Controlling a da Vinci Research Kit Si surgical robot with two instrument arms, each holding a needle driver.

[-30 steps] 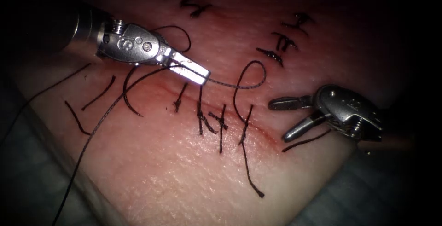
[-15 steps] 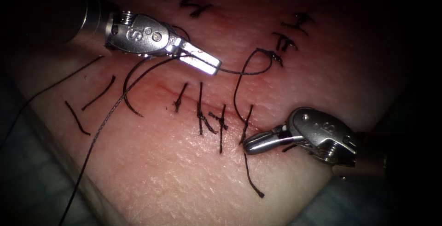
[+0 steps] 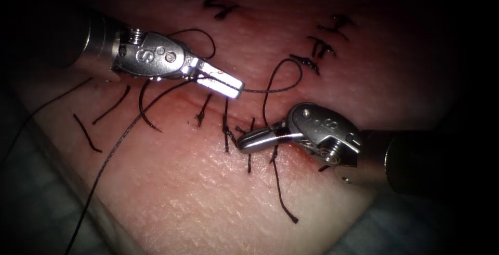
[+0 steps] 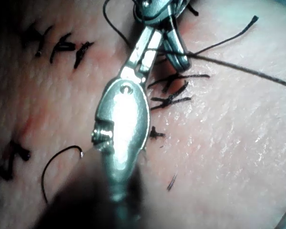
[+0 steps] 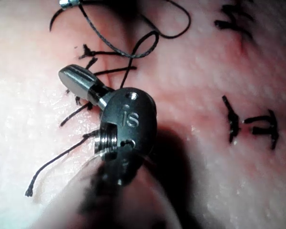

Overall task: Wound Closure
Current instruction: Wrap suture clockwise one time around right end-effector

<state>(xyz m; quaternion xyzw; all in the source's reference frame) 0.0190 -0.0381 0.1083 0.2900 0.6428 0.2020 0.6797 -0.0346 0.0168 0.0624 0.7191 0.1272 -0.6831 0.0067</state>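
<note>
My left tool [image 3: 233, 85] lies over the cut's [image 3: 183, 99] left end, shut on the thread [image 3: 283, 87]. From its tip the thread runs right, loops and drops to a stitch [image 3: 266, 120]. A braided length [image 3: 112, 151] trails down-left from the same jaws [image 4: 150, 38]. My right tool [image 3: 247, 142] reaches in over the cut among the knots, jaws shut [image 5: 71, 78]; I cannot tell whether thread is caught in them. What looks like the needle, a dark curve [image 3: 142, 104], lies flat on the tissue [image 3: 208, 198] left of the stitches, held by neither tool.
Several tied stitches with cut tails [image 3: 249, 151] cross the cut. Loose cut ends of thread [image 3: 112, 105] lie on the tissue at the left. More tied stitches sit beyond the cut. A thin thread arc [image 3: 200, 31] curls behind the left tool.
The right tool swung in from the right edge to over the cut, and its jaws went from open to shut. The left tool shifted slightly, still holding the thread loop.
</note>
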